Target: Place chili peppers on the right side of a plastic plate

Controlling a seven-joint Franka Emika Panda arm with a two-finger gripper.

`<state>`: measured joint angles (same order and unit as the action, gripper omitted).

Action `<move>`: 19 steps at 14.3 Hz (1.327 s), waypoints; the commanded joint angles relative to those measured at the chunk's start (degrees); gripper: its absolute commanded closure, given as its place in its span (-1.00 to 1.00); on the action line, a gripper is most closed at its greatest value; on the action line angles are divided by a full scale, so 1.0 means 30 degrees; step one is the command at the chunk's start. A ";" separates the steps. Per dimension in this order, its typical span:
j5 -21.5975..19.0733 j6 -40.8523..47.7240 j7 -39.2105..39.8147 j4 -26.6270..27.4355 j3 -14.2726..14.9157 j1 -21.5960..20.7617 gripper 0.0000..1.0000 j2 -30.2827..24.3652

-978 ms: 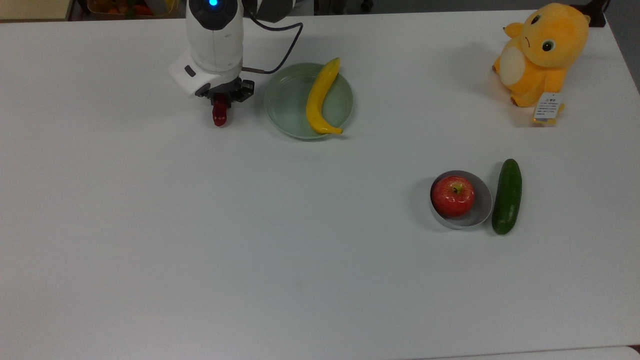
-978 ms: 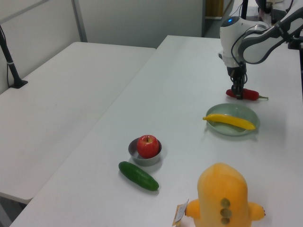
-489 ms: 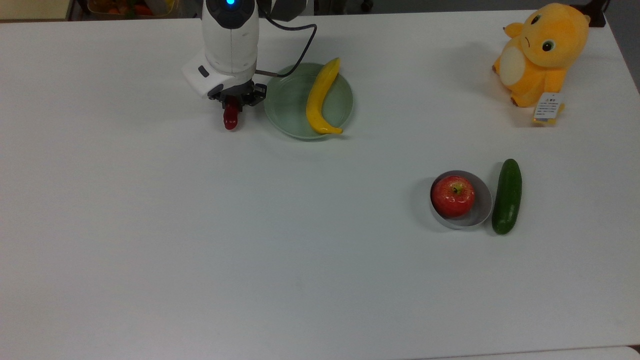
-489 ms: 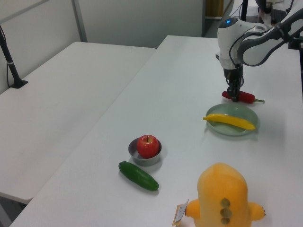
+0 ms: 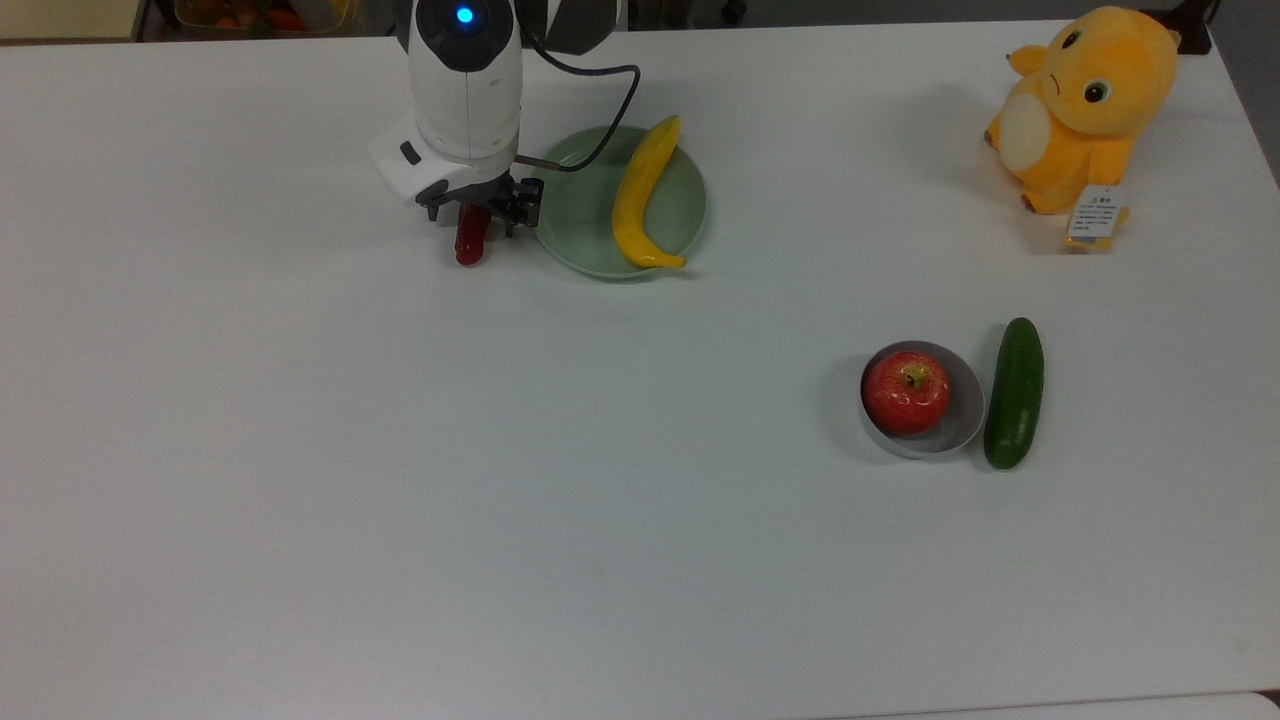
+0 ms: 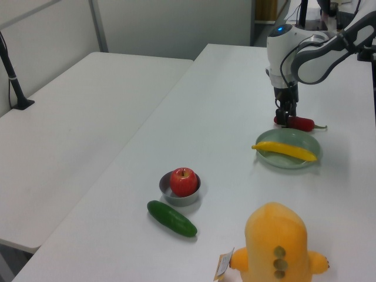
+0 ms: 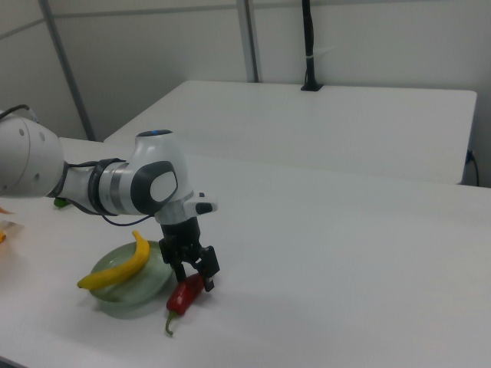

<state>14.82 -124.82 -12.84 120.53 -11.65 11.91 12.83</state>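
From my seat: dark red, bumpy chili pepper [image 5: 472,242] lies on the white surface [image 5: 500,480], long axis alongside the pale green round plastic plate [image 5: 580,215] (top view's left of it). Pincer [image 5: 480,215] spread, straddling the pepper's middle.

Glossy dark red bumpy chili pepper [image 5: 471,240], smooth pale green plastic plate [image 5: 580,215], fuzzy orange plush toy [image 5: 1085,105], matt white table [image 5: 500,480]

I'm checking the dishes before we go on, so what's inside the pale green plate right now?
A yellow banana lies in the plastic plate, both ends reaching over the rim. The rest of the dish looks bare, though the end effector covers a bit of the rim nearest the chili pepper.
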 commanded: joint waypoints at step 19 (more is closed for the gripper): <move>-0.2649 0.3636 0.0323 -0.2707 -0.0218 -0.1946 -1.00 -0.4304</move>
<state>9.72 -116.73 -13.96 111.38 -13.08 7.85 2.37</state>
